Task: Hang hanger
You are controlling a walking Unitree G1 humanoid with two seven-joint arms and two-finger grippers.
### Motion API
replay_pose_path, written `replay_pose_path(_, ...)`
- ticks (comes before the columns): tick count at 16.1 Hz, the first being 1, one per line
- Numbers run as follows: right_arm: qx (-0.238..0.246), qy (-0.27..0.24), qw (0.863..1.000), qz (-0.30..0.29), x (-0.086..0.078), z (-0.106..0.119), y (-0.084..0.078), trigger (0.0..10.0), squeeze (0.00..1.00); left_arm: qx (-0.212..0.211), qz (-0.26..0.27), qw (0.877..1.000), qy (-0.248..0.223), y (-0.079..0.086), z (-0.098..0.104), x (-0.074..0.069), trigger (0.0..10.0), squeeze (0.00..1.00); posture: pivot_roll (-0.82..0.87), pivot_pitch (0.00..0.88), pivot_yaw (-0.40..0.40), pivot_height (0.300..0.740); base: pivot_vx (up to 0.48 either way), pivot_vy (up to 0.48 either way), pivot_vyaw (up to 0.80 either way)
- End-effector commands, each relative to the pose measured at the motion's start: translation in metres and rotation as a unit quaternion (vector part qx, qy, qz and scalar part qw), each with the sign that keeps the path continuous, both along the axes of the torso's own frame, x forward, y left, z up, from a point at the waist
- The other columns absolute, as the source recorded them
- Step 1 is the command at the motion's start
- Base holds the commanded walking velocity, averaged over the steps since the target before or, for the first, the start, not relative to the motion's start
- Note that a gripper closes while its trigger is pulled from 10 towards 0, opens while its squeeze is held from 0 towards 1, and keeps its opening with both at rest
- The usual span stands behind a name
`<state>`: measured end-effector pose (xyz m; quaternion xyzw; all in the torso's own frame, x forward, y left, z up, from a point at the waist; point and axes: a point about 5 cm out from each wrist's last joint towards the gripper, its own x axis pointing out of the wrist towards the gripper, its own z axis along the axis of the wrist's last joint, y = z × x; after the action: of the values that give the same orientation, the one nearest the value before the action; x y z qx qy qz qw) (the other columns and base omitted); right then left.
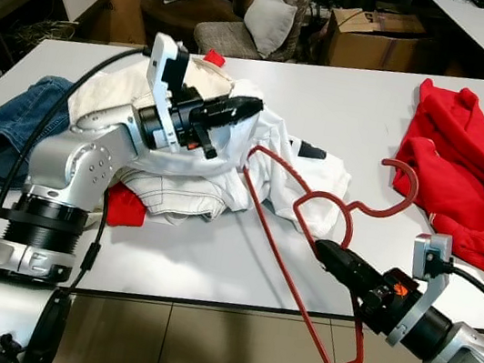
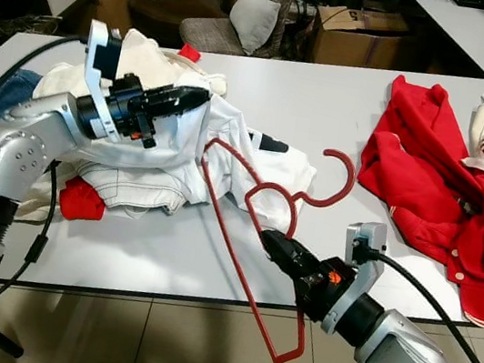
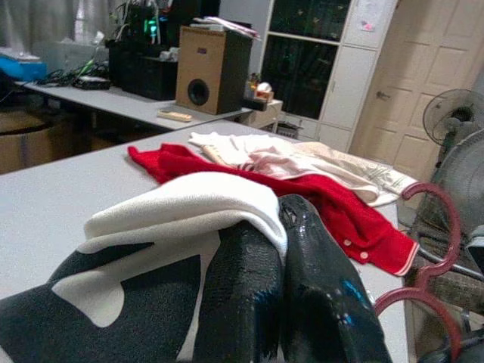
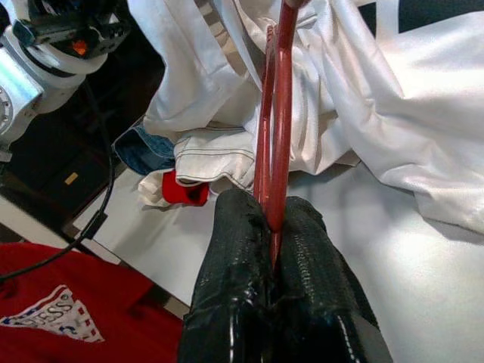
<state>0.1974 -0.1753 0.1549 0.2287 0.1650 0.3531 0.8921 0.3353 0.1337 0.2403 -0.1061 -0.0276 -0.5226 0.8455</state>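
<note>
The red hanger (image 1: pixel 305 247) slants over the white table's (image 1: pixel 346 106) front edge, its hook (image 1: pixel 403 184) up near the red garment (image 1: pixel 462 189). The right gripper (image 1: pixel 332 253) pinches its rod tightly; the right wrist view shows the fingers (image 4: pixel 242 265) pressed on either side. The left gripper (image 1: pixel 240 107) has its fingers clamped on the white shirt (image 1: pixel 266 148), and its wrist view shows the cloth (image 3: pixel 189 204) draped over the fingertips.

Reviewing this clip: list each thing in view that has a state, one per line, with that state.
Red hanger: clamped in the right end effector, tilted, one end past the table edge, the other against the white shirt.
Right end effector: shut on the hanger.
Left end effector: shut, pinching the white shirt.
White shirt: crumpled on the table, partly lifted, not on the hanger.
Red garment: crumpled on the table.
Jeans: bunched at the table edge.
</note>
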Motion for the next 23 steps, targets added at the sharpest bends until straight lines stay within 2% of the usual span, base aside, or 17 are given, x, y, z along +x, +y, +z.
replay_pose_path(1,0.004,-0.007,1.000,0.018,-0.001,0.002,0.004,10.0,0.00,-0.001,-0.001,1.000,-0.028,0.000,0.017,-0.001,0.0,0.00,-0.15,0.000,0.111,0.740,0.000,0.000,0.00)
replay_pose_path(4,-0.022,-0.003,0.999,0.043,-0.007,-0.003,0.007,10.0,0.00,-0.014,0.028,0.999,-0.037,0.003,0.024,0.004,0.0,0.00,-0.14,0.000,0.107,0.740,0.000,0.000,0.00)
replay_pose_path(5,-0.077,-0.011,0.996,0.031,-0.004,-0.010,0.001,10.0,0.00,-0.022,0.033,0.998,-0.039,0.006,0.029,0.006,0.0,0.00,-0.14,0.000,0.108,0.740,0.000,0.000,0.00)
replay_pose_path(6,-0.085,-0.040,0.995,-0.012,0.006,-0.007,-0.007,10.0,0.00,-0.013,0.028,0.999,-0.038,0.007,0.028,0.005,0.0,0.00,-0.13,0.000,0.109,0.740,0.000,0.000,0.00)
replay_pose_path(8,-0.083,-0.080,0.992,-0.049,0.014,0.002,-0.016,10.0,0.00,0.012,0.011,0.999,-0.033,0.008,0.023,0.001,0.0,0.00,-0.13,0.000,0.110,0.740,0.000,0.000,0.00)
replay_pose_path(9,-0.093,-0.094,0.986,-0.101,0.023,0.006,-0.027,10.0,0.00,0.038,-0.008,0.999,-0.029,0.007,0.017,-0.004,0.0,0.00,-0.13,0.000,0.112,0.740,0.000,0.000,0.00)
replay_pose_path(10,-0.089,-0.086,0.984,-0.128,0.027,0.006,-0.035,10.0,0.00,0.049,-0.017,0.998,-0.023,0.007,0.012,-0.007,0.0,0.00,-0.14,0.000,0.113,0.740,0.000,0.000,0.00)
replay_pose_path(11,-0.072,-0.087,0.987,-0.110,0.024,0.008,-0.034,10.0,0.00,0.053,-0.016,0.998,-0.017,0.007,0.010,-0.008,0.0,0.00,-0.13,0.000,0.113,0.740,0.000,0.000,0.00)
replay_pose_path(12,-0.044,-0.089,0.994,-0.038,0.011,0.012,-0.022,10.0,0.00,0.068,-0.010,0.998,-0.018,0.006,0.007,-0.007,0.0,0.00,-0.14,0.000,0.111,0.740,0.000,0.000,0.00)
replay_pose_path(13,-0.045,-0.085,0.995,0.019,-0.001,0.009,-0.013,10.0,0.00,0.083,-0.002,0.996,-0.022,0.005,0.004,-0.005,0.0,0.00,-0.14,0.000,0.110,0.740,0.000,0.000,0.00)
replay_pose_path(14,-0.058,-0.059,0.995,0.056,-0.010,0.001,-0.010,10.0,0.00,0.092,0.008,0.995,-0.030,0.004,0.002,-0.004,0.0,0.00,-0.14,0.000,0.110,0.740,0.000,0.000,0.00)
replay_pose_path(16,-0.058,-0.042,0.993,0.095,-0.018,-0.002,-0.006,10.0,0.00,0.098,0.013,0.994,-0.036,0.003,0.002,-0.003,0.0,0.00,-0.14,0.000,0.111,0.740,0.000,0.000,0.00)
replay_pose_path(17,-0.081,-0.034,0.991,0.098,-0.019,-0.005,-0.007,10.0,0.00,0.098,0.007,0.994,-0.037,0.002,0.003,-0.004,0.0,0.00,-0.14,0.000,0.112,0.740,0.000,0.000,0.00)
replay_pose_path(20,-0.120,-0.007,0.992,0.039,-0.009,-0.018,-0.018,10.0,0.00,0.094,0.006,0.994,-0.048,0.001,0.007,-0.004,0.0,0.00,-0.14,0.000,0.115,0.740,0.000,0.000,0.00)
replay_pose_path(22,-0.103,0.000,0.995,-0.005,0.000,-0.020,-0.022,10.0,0.00,0.100,-0.026,0.994,-0.048,0.001,0.009,-0.010,0.0,0.00,-0.14,0.000,0.117,0.740,0.000,0.000,0.00)
replay_pose_path(23,-0.083,-0.003,0.996,-0.013,0.003,-0.018,-0.020,10.0,0.00,0.117,-0.065,0.990,-0.042,0.001,0.005,-0.019,0.0,0.00,-0.14,0.000,0.117,0.740,0.000,0.000,0.00)
